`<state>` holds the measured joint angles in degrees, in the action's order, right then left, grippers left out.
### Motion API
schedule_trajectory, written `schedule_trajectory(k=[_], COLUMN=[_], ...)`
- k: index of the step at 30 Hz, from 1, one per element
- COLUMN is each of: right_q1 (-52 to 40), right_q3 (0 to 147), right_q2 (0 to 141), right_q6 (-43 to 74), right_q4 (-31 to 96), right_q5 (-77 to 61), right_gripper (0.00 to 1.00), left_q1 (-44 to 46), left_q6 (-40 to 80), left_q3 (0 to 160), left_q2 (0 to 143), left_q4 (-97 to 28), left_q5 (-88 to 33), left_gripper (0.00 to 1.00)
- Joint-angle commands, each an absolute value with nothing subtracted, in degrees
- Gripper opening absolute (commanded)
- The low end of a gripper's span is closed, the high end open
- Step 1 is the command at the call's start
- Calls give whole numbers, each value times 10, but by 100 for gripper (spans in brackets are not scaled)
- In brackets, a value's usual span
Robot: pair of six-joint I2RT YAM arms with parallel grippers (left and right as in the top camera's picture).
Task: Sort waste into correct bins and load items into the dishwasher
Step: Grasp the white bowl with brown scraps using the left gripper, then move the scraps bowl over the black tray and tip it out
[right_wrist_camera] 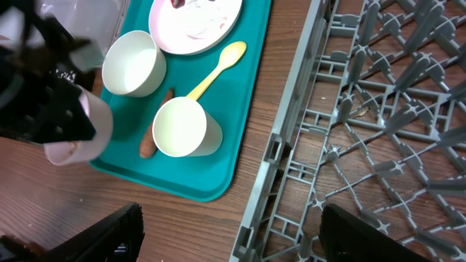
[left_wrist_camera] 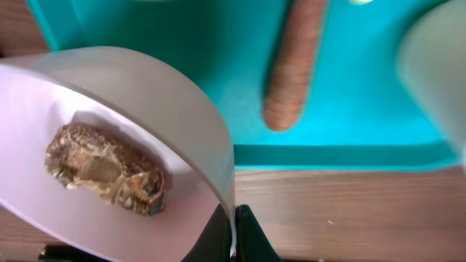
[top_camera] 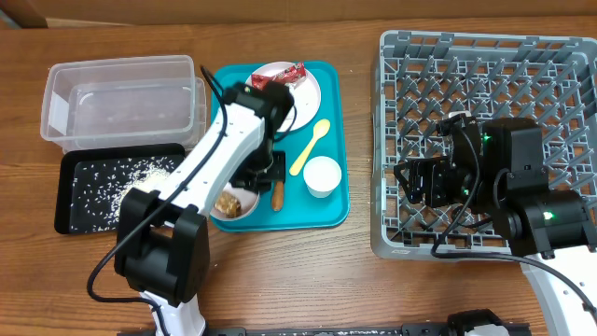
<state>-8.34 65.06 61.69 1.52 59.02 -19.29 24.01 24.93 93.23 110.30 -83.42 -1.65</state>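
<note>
Pinkish bowl (left_wrist_camera: 145, 80) rim is pinched between your left jaws, at the teal tray's (top_camera: 331, 210) seven o'clock corner, with a brown scrap (left_wrist_camera: 102, 169) lying inside. Just beside the bowl at three o'clock lies the carrot (top_camera: 277, 196), then the cup (top_camera: 323, 175), and at the cup's twelve o'clock the spoon (top_camera: 310, 147). Your right jaws are spread wide, holding nothing, over the rack's (top_camera: 420, 93) nine o'clock side. At the teal tray's nine o'clock, the black tray (top_camera: 75, 210) holds rice (top_camera: 121, 177), with the tub (top_camera: 121, 112) at its twelve.
</note>
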Motion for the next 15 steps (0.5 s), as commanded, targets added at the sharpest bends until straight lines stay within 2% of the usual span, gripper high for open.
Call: schedule_trajectory(k=[1, 8, 15], right_q1=[-82, -82, -82], right_q3=[658, 658, 658], right_q2=[618, 618, 618], right_q6=[17, 17, 17], right_q4=[586, 580, 576], right_q5=[-197, -196, -196], right_gripper=[80, 80, 80], left_q1=[240, 206, 51], left_q6=[206, 117, -21], left_q3=[1009, 1106, 1117], left_q2=[1099, 1094, 1058], left_q4=[-868, -934, -950], left_q5=[-35, -62, -206], left_gripper=[4, 4, 4])
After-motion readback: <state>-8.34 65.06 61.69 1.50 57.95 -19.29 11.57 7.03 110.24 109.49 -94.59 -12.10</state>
